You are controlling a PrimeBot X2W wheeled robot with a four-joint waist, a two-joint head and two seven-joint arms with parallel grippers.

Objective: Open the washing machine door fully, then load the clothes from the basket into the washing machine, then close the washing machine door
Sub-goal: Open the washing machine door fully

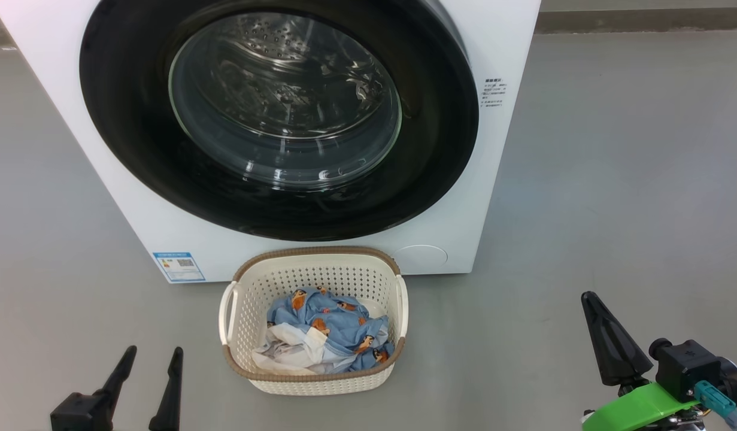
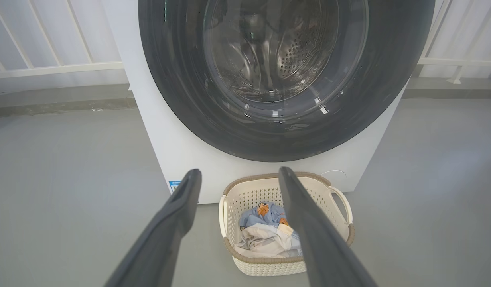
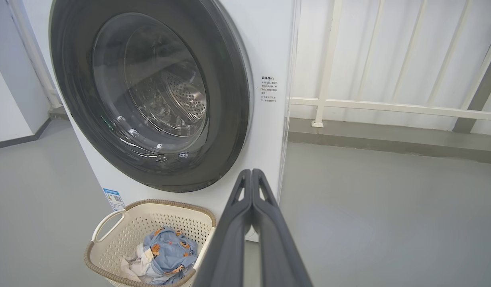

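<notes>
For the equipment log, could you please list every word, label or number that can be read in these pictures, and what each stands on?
The blue label sticker, low on the left of the washing machine front: a code square and print, too small to read.
The dark printed lines to the right of the washing machine door: too small and blurred to read.
Nothing can be quoted.

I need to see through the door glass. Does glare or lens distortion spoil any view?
Head view: white glare streaks cross the washing machine door, yet drum holes show through. Left wrist view: milder reflections; the railing slants, likely wide-angle distortion. Right wrist view: faint glints, the washing machine looks skewed.
</notes>
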